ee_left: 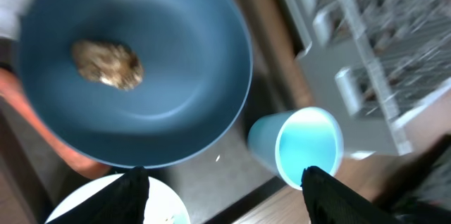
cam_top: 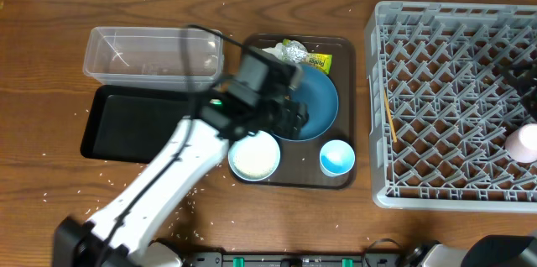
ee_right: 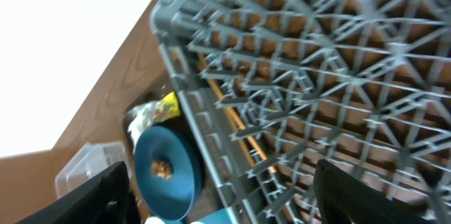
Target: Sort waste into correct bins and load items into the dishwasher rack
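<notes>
Your left tool (ee_left: pixel 231 196) hangs open over the brown serving tray (cam_top: pixel 295 166), fingers wide apart with nothing between them, well above the dark-blue plate (ee_left: pixel 176 55). The brown food lump (ee_left: pixel 106 63) lies on that plate. The blue-lined cup (ee_left: pixel 304 143) and the white bowl (cam_top: pixel 254 156) stand just beside it. Your right tool (ee_right: pixel 236 196) is open and empty above the dishwasher rack (cam_top: pixel 453 49). The pink-lined cup (cam_top: pixel 526 143) sits at the rack's right edge.

You see your left fingers (ee_left: pixel 134 196) spread wide over the dark-blue plate (ee_left: pixel 176 104), with a brown food lump (ee_left: pixel 107 63) on it and the blue-inside cup (ee_left: pixel 307 143) just beside its rim.
</notes>
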You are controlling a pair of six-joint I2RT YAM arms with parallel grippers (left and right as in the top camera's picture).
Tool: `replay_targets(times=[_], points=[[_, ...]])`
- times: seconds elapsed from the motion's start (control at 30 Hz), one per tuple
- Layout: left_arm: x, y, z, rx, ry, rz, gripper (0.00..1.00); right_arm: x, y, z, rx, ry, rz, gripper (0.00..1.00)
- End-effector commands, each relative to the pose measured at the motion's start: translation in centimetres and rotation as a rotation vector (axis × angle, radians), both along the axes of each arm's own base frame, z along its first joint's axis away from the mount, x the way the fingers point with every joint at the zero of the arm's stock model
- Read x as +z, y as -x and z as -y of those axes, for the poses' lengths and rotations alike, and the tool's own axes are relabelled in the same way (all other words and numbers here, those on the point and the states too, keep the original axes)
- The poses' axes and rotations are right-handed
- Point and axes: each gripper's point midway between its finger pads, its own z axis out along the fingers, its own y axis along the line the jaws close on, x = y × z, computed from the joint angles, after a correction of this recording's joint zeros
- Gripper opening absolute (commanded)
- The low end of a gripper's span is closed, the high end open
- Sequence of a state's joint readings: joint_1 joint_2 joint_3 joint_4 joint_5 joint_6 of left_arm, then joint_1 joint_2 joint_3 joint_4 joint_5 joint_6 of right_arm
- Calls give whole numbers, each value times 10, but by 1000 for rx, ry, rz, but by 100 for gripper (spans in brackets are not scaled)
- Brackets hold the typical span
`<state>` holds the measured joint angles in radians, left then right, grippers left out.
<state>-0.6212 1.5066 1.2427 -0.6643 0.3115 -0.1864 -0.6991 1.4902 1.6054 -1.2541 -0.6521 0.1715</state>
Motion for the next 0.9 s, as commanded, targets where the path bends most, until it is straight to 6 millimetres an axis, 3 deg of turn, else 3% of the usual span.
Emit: replay_targets(times=[0.0,0.23,0.5,0.63,0.73,0.87], points=[[-30,0,6,-27,-135,11,67,0,-5,-15,66,0,12,78],[-72,28,42,-143,-195,-50,64,-7,0,-9,46,41,-39,79],[-111,44,56,-178,-248,-126,49,-10,2,-6,36,61,-54,81],[-113,46,59,-187,-247,-125,32,-10,2,-5,34,63,-55,81],[-111,46,59,-186,-243,-121,6,-10,2,-5,35,62,-56,81],[-86,38,51,-158,-228,-109,6,-11,3,-7,61,76,-55,81]])
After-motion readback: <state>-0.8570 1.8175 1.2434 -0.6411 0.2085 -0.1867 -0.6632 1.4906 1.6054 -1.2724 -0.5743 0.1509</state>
